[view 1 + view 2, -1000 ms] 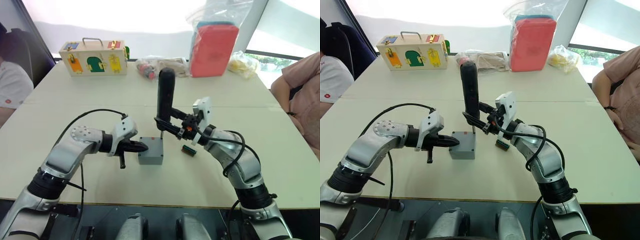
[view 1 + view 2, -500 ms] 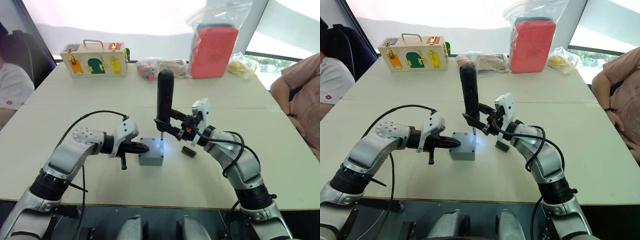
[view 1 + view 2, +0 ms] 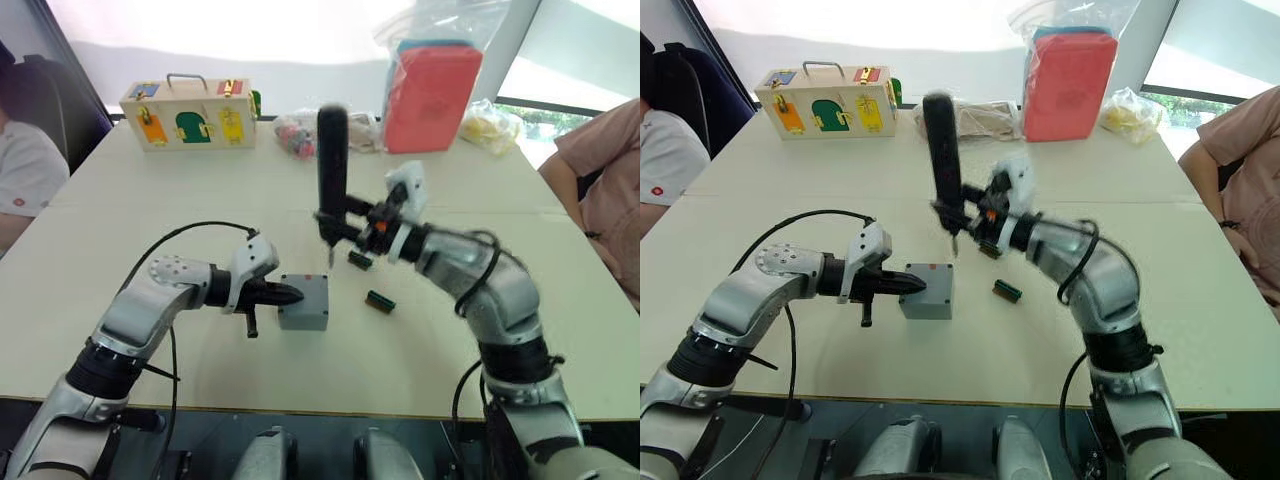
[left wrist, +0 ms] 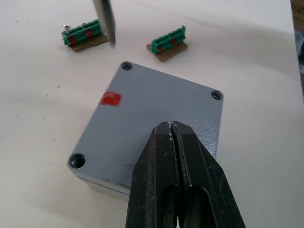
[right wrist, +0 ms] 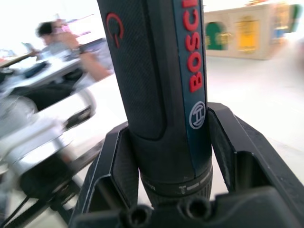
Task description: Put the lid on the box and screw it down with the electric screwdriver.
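The grey box (image 3: pixel 303 314) stands on the table with the lid (image 4: pixel 156 111) lying flat on it, a red mark near the middle of one edge and open screw holes at the corners. My left gripper (image 4: pixel 170 126) is shut, its tips resting on the lid from the left side. My right gripper (image 3: pixel 340 224) is shut on the electric screwdriver (image 3: pixel 332 160), which stands upright and lifted. Its metal bit (image 4: pixel 104 21) hangs above the table just beyond the box's far edge, apart from the lid.
Two green connector pieces (image 3: pixel 360 260) (image 3: pixel 378 300) lie right of the box. At the back stand a wooden latch box (image 3: pixel 188 115), a red pack in a plastic bag (image 3: pixel 430 85) and small bags (image 3: pixel 490 128). People sit at the left (image 3: pixel 20 170) and right (image 3: pixel 600 170) table edges.
My right arm has lifted the screwdriver up and back, taking the bit off the box's far corner. The left gripper has stayed on the lid.
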Robot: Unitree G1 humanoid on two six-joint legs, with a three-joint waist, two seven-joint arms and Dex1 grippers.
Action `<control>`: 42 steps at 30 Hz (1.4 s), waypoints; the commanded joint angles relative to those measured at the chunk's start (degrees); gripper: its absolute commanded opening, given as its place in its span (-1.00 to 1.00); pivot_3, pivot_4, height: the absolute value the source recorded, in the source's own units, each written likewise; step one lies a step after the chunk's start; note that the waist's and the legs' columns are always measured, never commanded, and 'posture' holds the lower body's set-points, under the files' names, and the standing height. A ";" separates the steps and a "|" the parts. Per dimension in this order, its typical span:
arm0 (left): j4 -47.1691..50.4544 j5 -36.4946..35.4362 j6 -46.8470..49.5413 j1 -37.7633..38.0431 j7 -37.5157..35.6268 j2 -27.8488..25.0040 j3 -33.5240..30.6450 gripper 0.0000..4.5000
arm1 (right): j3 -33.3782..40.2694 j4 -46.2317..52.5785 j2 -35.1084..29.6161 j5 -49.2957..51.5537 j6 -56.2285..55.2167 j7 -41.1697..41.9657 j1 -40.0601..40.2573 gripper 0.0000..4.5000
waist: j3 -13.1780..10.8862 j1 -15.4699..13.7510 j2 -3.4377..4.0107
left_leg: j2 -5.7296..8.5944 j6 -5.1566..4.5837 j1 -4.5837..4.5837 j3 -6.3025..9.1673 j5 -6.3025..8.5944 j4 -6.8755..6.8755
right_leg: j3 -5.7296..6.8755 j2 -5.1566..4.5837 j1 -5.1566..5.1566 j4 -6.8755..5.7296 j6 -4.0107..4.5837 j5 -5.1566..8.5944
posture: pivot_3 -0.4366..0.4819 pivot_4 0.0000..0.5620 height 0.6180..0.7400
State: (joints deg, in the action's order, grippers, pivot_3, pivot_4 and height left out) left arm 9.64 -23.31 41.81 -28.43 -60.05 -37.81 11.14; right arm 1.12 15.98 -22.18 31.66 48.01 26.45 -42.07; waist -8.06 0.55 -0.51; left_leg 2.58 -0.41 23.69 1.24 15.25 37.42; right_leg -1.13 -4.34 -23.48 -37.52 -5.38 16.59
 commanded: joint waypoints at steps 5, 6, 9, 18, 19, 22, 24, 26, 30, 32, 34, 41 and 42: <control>-0.62 -5.65 0.54 -5.80 5.89 4.58 -10.66 -1.00 | 15.47 -6.89 -7.69 8.29 21.05 -7.22 -11.70 -0.20 | -0.17 0.05 -0.09 | 0.00 0.01 0.03 0.04 -0.01 -0.08 | 0.11 0.00 -0.01 0.02 0.00 0.00 | -0.05 -0.47 0.97; 0.17 -7.26 1.86 -6.13 4.69 4.18 -10.88 -1.00 | 15.81 -8.57 -10.09 8.24 23.99 -6.98 -11.88 -0.20 | -0.17 0.01 -0.09 | 0.01 0.01 0.03 0.04 -0.01 -0.09 | 0.11 -0.02 0.01 0.02 0.00 0.00 | -0.05 -0.47 0.97; 3.44 -9.28 2.58 -6.10 -0.33 1.71 -8.47 -1.00 | 16.18 -15.84 -17.21 8.08 36.86 -6.22 -12.23 -0.20 | -0.26 0.07 -0.02 | 0.05 -0.02 0.04 -0.01 0.00 -0.12 | 0.12 -0.10 0.04 0.15 0.00 0.00 | -0.05 -0.47 0.97; 8.32 -2.96 -5.26 -5.38 -8.32 -3.15 2.48 -1.00 | -1.28 -30.47 -34.78 13.81 44.49 1.26 -8.21 -0.20 | -0.71 0.79 0.51 | 0.05 -0.09 0.15 -0.24 0.00 -0.21 | 0.06 -0.14 -0.05 0.35 0.01 0.01 | -0.05 -0.47 0.97; 8.27 -2.35 -6.01 -5.29 -8.47 -3.19 3.02 -1.00 | -2.65 -30.87 -35.47 14.09 44.49 1.81 -7.95 -0.20 | -0.75 0.93 0.50 | 0.03 -0.11 0.09 -0.35 -0.01 -0.21 | 0.03 -0.14 -0.05 0.32 0.01 0.01 | -0.05 -0.47 0.97; 7.94 -1.36 -7.59 -5.02 -8.40 -2.74 3.78 -1.00 | -5.88 -33.23 -37.18 15.31 44.49 1.83 -6.46 -0.20 | -0.77 0.64 0.53 | -0.05 -0.13 0.02 -0.41 -0.02 -0.21 | 0.03 -0.08 -0.04 0.23 0.00 0.01 | -0.05 -0.47 0.97; 7.57 -1.20 -7.74 -4.82 -7.78 -1.95 3.82 -1.00 | -7.20 -35.32 -37.29 17.35 44.49 1.50 -6.57 -0.20 | -0.79 0.36 0.51 | -0.06 -0.17 0.02 -0.39 0.01 -0.20 | 0.06 -0.06 -0.04 0.23 0.00 0.01 | -0.05 -0.47 0.97; 7.14 -0.54 -8.31 -4.42 -7.37 -1.51 3.99 -1.00 | -8.50 -36.59 -37.00 18.32 44.49 0.94 -7.68 -0.20 | -0.79 0.23 0.51 | -0.05 -0.25 0.06 -0.43 0.05 -0.11 | 0.05 -0.08 -0.03 0.25 -0.01 0.00 | -0.05 -0.47 0.97; 6.93 -0.41 -8.59 -3.86 -6.76 -0.78 3.60 -1.00 | -10.41 -38.12 -36.22 16.58 44.49 0.02 -8.90 -0.20 | -0.81 0.20 0.51 | -0.05 -0.30 0.13 -0.45 0.08 0.04 | 0.04 -0.09 -0.03 0.25 -0.03 -0.01 | -0.05 -0.47 0.97; 6.74 -0.83 -8.42 -3.86 -6.38 -0.11 2.98 -1.00 | -11.04 -39.17 -35.42 15.03 44.49 -0.08 -9.00 -0.20 | -0.81 0.15 0.51 | -0.05 -0.30 0.12 -0.45 0.09 0.05 | 0.04 -0.09 -0.02 0.25 -0.03 -0.01 | -0.05 -0.47 0.97; 6.65 -1.02 -8.10 -3.95 -6.30 0.16 2.63 -1.00 | -11.21 -39.54 -34.83 13.49 44.49 -0.17 -8.99 -0.20 | -0.81 0.11 0.50 | -0.05 -0.30 0.13 -0.45 0.09 0.05 | 0.05 -0.09 -0.02 0.25 -0.04 -0.01 | -0.05 -0.47 0.97; 5.92 -0.78 -8.10 -3.61 -5.43 -0.14 1.69 -1.00 | -11.71 -37.48 -34.04 8.14 44.43 0.98 -7.77 0.95 | -0.81 0.03 0.50 | -0.05 -0.31 0.12 -0.42 0.10 0.14 | 0.07 -0.08 0.04 0.25 -0.05 -0.02 | -0.05 -0.47 0.97; 5.81 -0.84 -8.08 -3.50 -5.05 -0.04 1.37 -1.00 | -11.81 -36.67 -34.27 7.54 43.43 1.68 -7.25 0.99 | -0.81 0.02 0.50 | -0.05 -0.34 0.12 -0.42 0.11 0.17 | 0.07 -0.08 0.05 0.24 -0.06 -0.03 | -0.05 -0.47 0.97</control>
State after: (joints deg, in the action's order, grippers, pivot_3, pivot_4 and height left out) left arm 14.67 -23.78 34.34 -31.70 -65.65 -37.64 14.46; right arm -10.96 -21.98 -55.91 41.19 92.01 27.66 -49.79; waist -8.86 0.58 -0.01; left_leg 2.53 -0.80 23.81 0.82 15.40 37.67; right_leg -1.05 -4.42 -23.40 -37.29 -5.44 16.56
